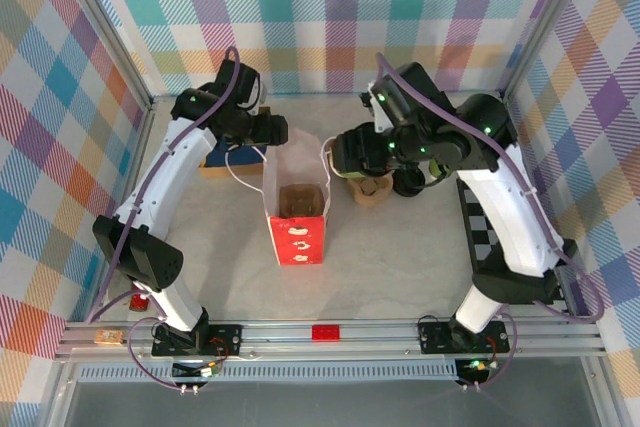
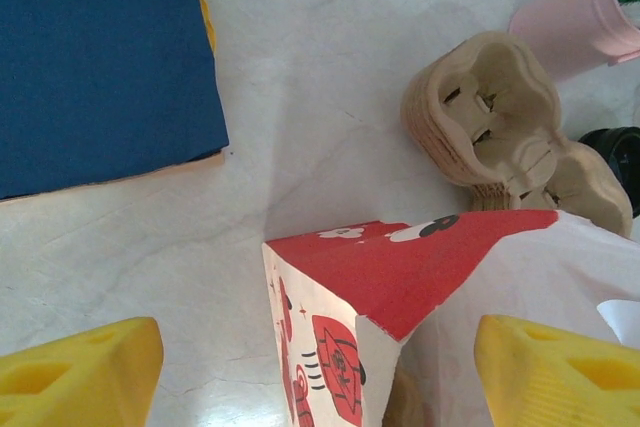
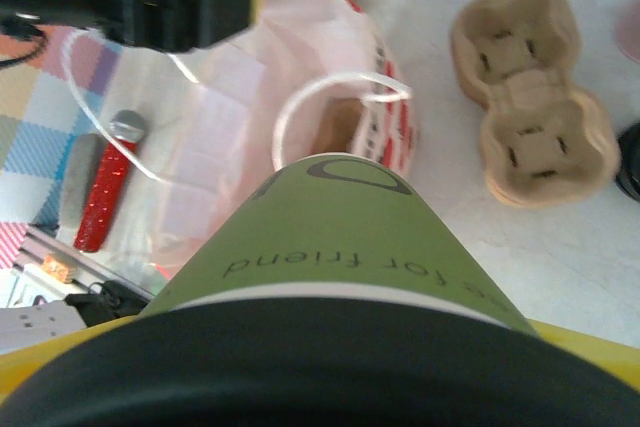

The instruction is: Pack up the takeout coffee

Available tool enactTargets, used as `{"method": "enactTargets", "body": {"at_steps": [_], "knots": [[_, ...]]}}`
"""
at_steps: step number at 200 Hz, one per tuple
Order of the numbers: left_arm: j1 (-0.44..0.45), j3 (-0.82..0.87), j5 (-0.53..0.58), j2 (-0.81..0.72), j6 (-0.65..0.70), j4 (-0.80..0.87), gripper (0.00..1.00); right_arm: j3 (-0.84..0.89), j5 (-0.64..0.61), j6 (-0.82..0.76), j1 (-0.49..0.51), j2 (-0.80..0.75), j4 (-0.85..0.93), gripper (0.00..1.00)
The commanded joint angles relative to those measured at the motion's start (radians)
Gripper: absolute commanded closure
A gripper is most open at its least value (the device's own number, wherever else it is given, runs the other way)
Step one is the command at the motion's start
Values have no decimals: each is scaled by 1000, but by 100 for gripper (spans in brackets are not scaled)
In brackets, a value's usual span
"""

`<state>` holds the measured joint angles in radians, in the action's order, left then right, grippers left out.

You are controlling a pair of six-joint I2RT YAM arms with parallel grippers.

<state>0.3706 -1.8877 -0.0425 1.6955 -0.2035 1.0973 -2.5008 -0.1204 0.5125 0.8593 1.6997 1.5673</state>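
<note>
Item: takeout coffee (image 3: 340,237). Olive-green cup with black lid, clamped in my right gripper (image 1: 352,154), centre of the top view, just right of the red bag (image 1: 297,227). In the right wrist view its base points up-frame toward the bag's open mouth

Item: left gripper (image 2: 320,387). Yellow fingers (image 2: 80,377) set wide at the lower corners of the left wrist view, a corner of the bag's rim between them

Item: red bag. Upright on the tabletop (image 1: 390,267), something brown inside

Item: cardboard cup carrier (image 2: 490,117). Upper right of the left wrist view, near the bag

Item: blue board (image 2: 100,57). Upper left, lying flat
</note>
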Motion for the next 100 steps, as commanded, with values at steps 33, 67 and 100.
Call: {"method": "enactTargets", "body": {"at_steps": [33,67,100], "knots": [[-4,71,5,-30,3,-23,25,-95,79,-27,41,51,45,59],[-4,94,6,-44,-5,-32,35,-87,96,-19,83,67,-1,59],[-4,127,-6,-79,-28,-51,56,-90,96,-6,119,115,-43,59]]}}
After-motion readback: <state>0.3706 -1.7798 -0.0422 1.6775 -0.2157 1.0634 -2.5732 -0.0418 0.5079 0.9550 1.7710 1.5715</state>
